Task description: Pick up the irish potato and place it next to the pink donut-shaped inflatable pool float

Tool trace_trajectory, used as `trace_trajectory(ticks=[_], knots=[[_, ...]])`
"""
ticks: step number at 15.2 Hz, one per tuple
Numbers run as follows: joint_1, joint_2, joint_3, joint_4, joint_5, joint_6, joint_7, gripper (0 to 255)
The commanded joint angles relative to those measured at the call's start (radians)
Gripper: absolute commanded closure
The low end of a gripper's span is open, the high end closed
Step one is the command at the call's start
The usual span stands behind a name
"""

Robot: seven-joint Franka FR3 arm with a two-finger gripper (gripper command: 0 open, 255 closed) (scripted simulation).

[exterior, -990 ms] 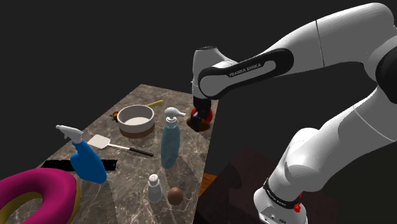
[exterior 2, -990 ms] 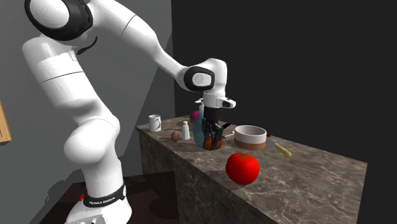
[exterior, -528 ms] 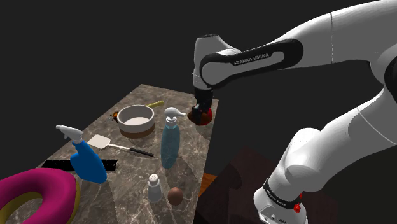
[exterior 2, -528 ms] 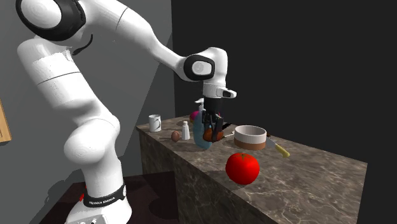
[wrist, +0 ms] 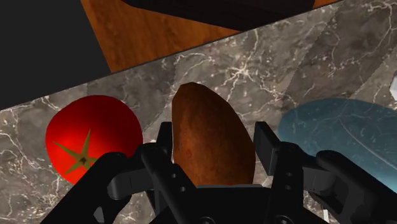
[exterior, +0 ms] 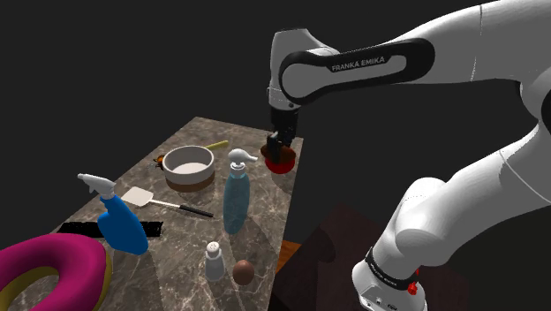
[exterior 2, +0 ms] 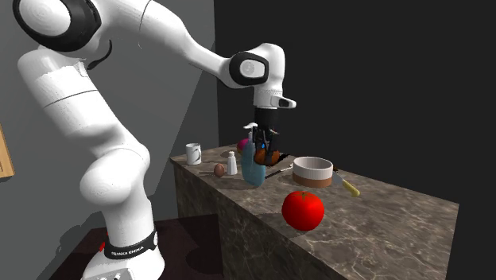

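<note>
Bench [exterior: 181, 234]: dark marble, black behind.
Pincer [wrist: 215, 141]: clasping the potato [wrist: 207, 118] above it.
My plan: carry it high over the bottles [exterior: 235, 199], to the float [exterior: 53, 265].

The gripper [exterior 2: 265, 153] has risen from counter level to a position clear of the marble counter [exterior 2: 389, 208]. The brown potato [wrist: 210, 143] has gone up with it, clasped between the two fingers. The wrist and forearm have lifted accordingly in both exterior views, with no marked shift to left or right noted.
</note>
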Motion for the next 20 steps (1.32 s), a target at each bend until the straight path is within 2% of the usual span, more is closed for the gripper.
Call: trace_trajectory(ticks=[1,2,11,20], knots=[[-0.001,-0.008,-0.001,0.02,0.0,-0.029,-0.001,255],[-0.001,-0.01,-0.002,0.028,-0.001,-0.039,-0.001,255],[0.097,-0.009,0.159,0.04,0.085,-0.042,0.215,255],[0.176,0.087,0.325,0.142,0.135,-0.032,0.443,255]])
